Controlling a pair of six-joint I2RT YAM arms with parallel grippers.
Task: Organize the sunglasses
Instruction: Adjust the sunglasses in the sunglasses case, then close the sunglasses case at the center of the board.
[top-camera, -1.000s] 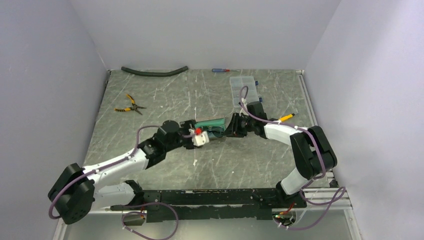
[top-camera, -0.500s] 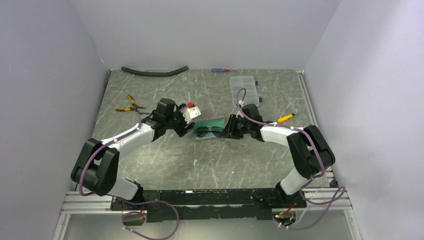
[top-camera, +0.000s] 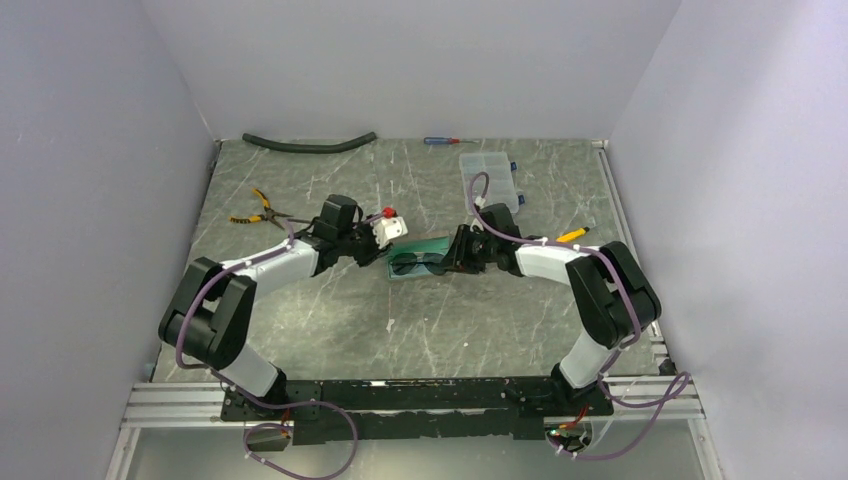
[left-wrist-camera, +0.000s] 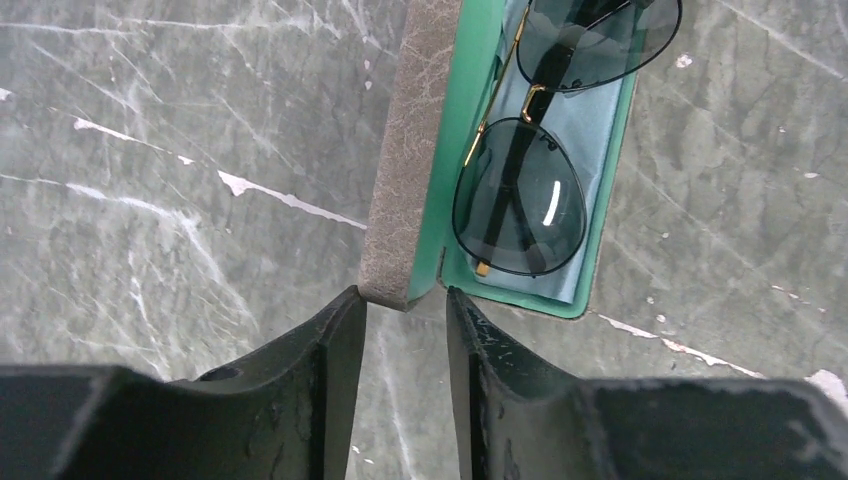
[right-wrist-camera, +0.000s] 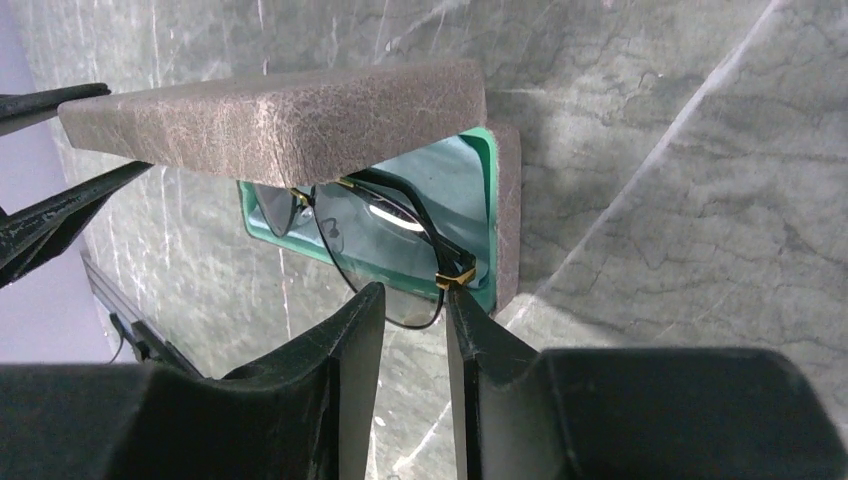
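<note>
The sunglasses (left-wrist-camera: 520, 195) lie folded in the teal-lined tray of the brown case (left-wrist-camera: 590, 250), dark lenses up; from above the sunglasses (top-camera: 410, 265) show mid-table. The case lid (left-wrist-camera: 410, 150) stands raised over the tray. My left gripper (left-wrist-camera: 403, 298) is at the case's left end, and its tips are around the lid's end corner, not yet closed on it. My right gripper (right-wrist-camera: 412, 295) is at the case's right end, jaws apart. A lens of the sunglasses (right-wrist-camera: 385, 250) dips between its tips, and its right fingertip (right-wrist-camera: 458, 300) touches the gold hinge. From above, the left gripper (top-camera: 383, 250) and right gripper (top-camera: 455, 256) flank the case (top-camera: 422, 244).
Yellow-handled pliers (top-camera: 258, 208) lie at the left. A black hose (top-camera: 308, 143) and a small screwdriver (top-camera: 440, 141) lie along the back edge. A clear organizer box (top-camera: 487, 180) and a yellow pen (top-camera: 572, 236) sit to the right. Walls enclose three sides.
My left arm came down at the case's left end, and its jaws narrowed around the lid's corner. The right gripper stayed at the case's right end.
</note>
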